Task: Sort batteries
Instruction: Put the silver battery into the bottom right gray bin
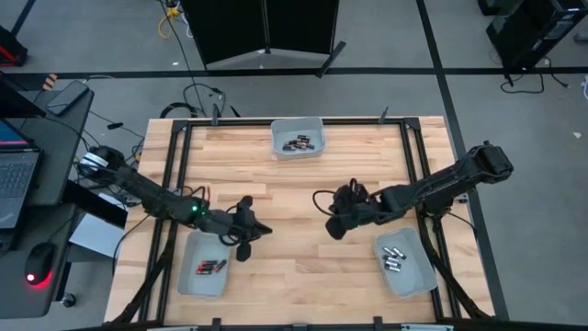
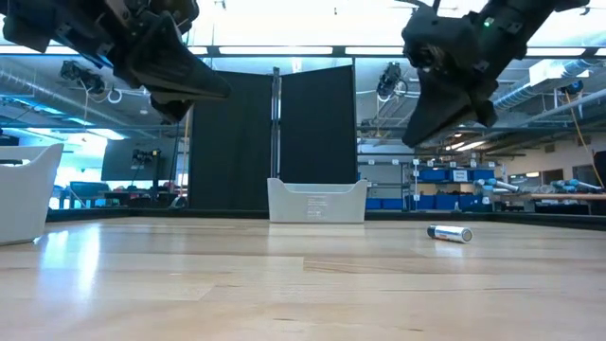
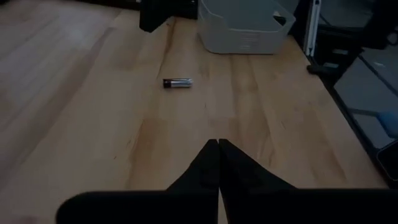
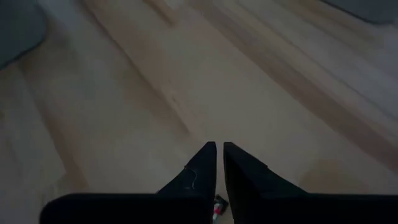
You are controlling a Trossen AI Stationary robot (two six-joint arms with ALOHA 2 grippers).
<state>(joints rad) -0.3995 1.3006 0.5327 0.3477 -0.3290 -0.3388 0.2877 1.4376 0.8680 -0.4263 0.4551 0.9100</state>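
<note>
Your left claw point(image 3: 218, 144) hangs over the near-left part of the table point(image 1: 294, 276), just beside the left tray point(image 1: 188, 280), and points toward the right side. Its two fingers are pressed tight together with nothing between them.

Your right claw point(image 4: 219, 148) is above the middle of the table, reaching in from the right and held clear of the wood. Its fingers are all but closed, with only a thin slit left between them. Deep in that slit, in the right wrist view, you can see a small red speck point(image 4: 217, 209). You cannot tell what it is or whether the claw grips it.

One silver battery point(image 3: 178, 83) lies loose on its side on the bare wood in the right half of the table. It is ahead of your left claw and well apart from it. In the high view you cannot make it out.

The other batteries sit in the trays:
- The left tray, near you, holds red-and-black batteries point(image 1: 209, 268).
- The right tray point(image 1: 418, 278), also near you, holds silver batteries point(image 1: 393, 258).
- The far tray point(image 1: 277, 138), at the middle of the far edge, holds black batteries point(image 1: 298, 143).
</note>
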